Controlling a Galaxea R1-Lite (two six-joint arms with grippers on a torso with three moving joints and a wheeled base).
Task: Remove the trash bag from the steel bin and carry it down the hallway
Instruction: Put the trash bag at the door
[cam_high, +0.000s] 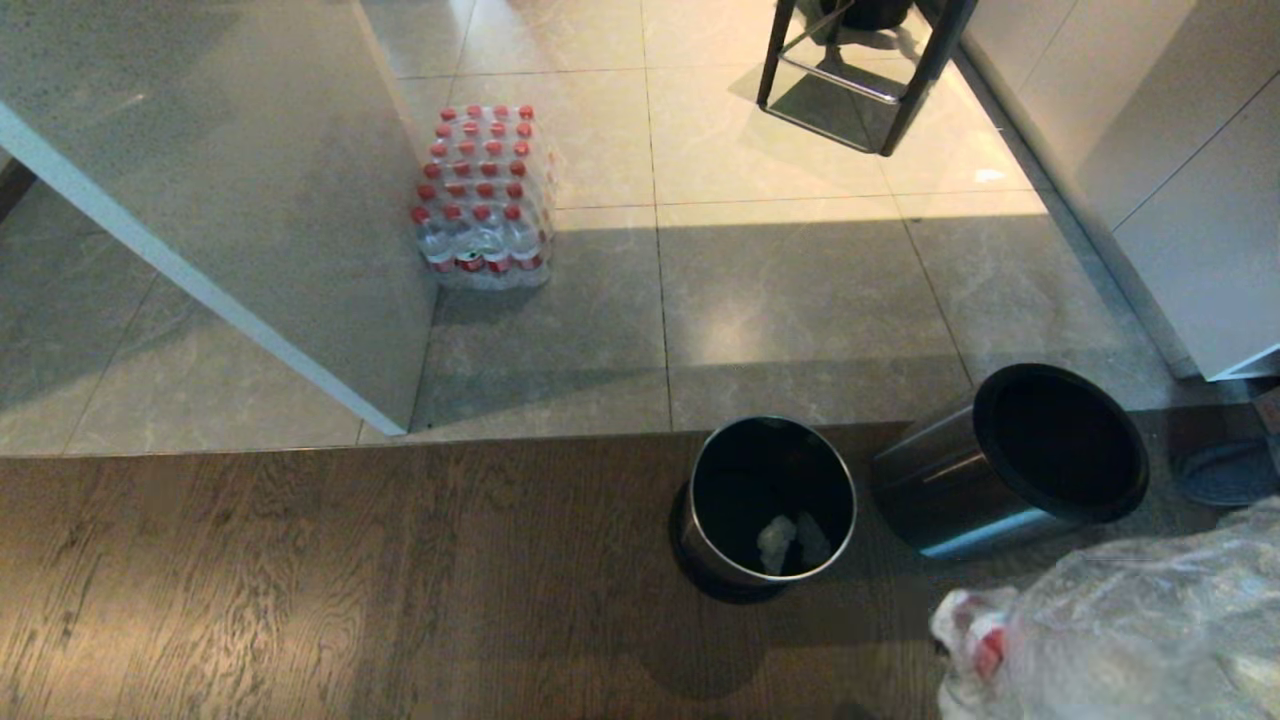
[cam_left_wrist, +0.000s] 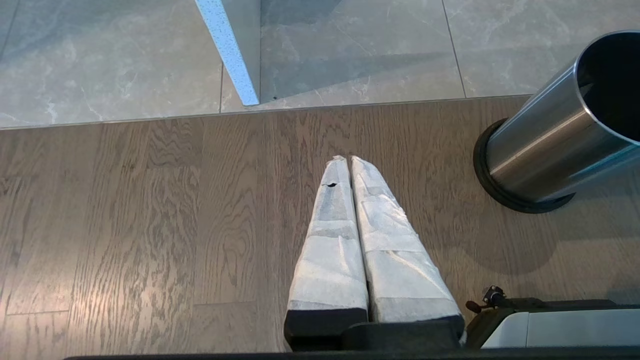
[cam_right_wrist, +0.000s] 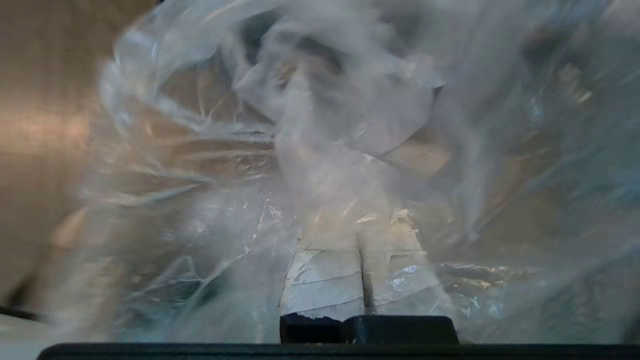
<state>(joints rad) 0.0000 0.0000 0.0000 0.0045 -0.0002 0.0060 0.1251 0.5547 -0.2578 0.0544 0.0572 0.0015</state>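
Observation:
The steel bin stands split in two on the wood-plank floor: an upright steel cylinder (cam_high: 765, 510) with pale scraps at its bottom, and a black-rimmed cylinder (cam_high: 1010, 465) standing upright beside it on the right. The clear, crinkled trash bag (cam_high: 1120, 620) hangs from my right gripper at the near right. In the right wrist view my right gripper (cam_right_wrist: 357, 220) is shut on the trash bag (cam_right_wrist: 310, 125), whose plastic drapes over the fingers. My left gripper (cam_left_wrist: 348, 159) is shut and empty above the planks, left of the steel cylinder (cam_left_wrist: 545, 150). The grey-tiled hallway floor (cam_high: 800, 290) starts just beyond the bin.
A shrink-wrapped pack of red-capped bottles (cam_high: 483, 195) stands on the tiles beside a grey wall corner (cam_high: 300, 250). Black stool legs (cam_high: 860, 70) are farther back. White cabinets (cam_high: 1180, 150) line the right side, with a dark round object (cam_high: 1225, 470) at their foot.

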